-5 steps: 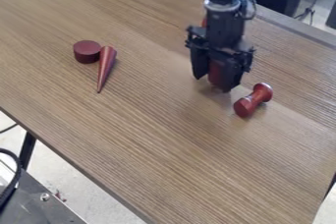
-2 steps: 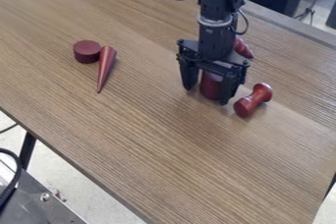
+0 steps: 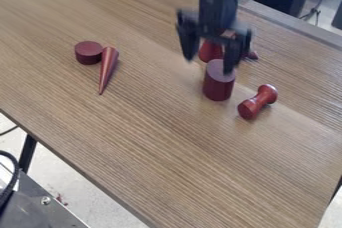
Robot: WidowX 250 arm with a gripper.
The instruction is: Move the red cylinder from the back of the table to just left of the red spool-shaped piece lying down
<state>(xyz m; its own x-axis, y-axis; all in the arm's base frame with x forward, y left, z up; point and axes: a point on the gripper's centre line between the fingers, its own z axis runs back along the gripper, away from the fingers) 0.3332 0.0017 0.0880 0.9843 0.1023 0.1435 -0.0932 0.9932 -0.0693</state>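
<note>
Claw [image 3: 209, 65] has lifted off the tall red cylinder [image 3: 218, 86], fingers spread apart, probably so it doesn't knock the thing, which stands upright on the desk [image 3: 147, 137] by itself thanks to its flat base, I'd guess.

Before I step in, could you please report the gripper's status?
Gripper open, holding nothing. Tall cylinder upright on table. Spool-shaped piece lying beside it; red pieces partly behind gripper.

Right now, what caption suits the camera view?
Open gripper hanging by an upright dark red cylinder on a wood-grain table.
</note>
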